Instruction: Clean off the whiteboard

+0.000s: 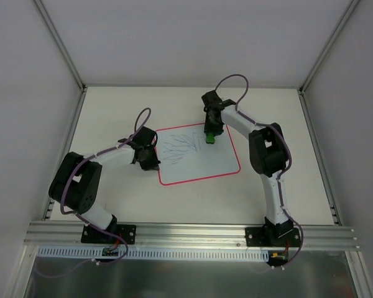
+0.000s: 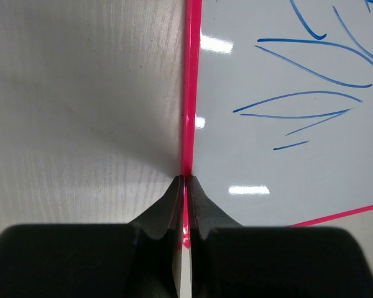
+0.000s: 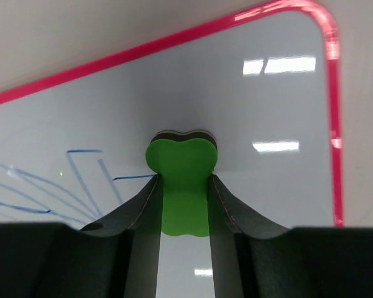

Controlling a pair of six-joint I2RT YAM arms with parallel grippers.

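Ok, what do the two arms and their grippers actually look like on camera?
Both the left arm and right arm have white links with bulky black joint housings and black base plates. A thin purple cable loops along each. The left gripper and right gripper have matte black, tapered fingers with flat inner faces. No markings or sleeves are visible.

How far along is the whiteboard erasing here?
Setup looks done: the left gripper is shut on the left red rim of the whiteboard, and the right gripper holds the green eraser at the board's far side. In hand: the eraser sits beside the blue scribbles, seemingly about to wipe. Left: nearly everything, since the scribbles look largely intact.
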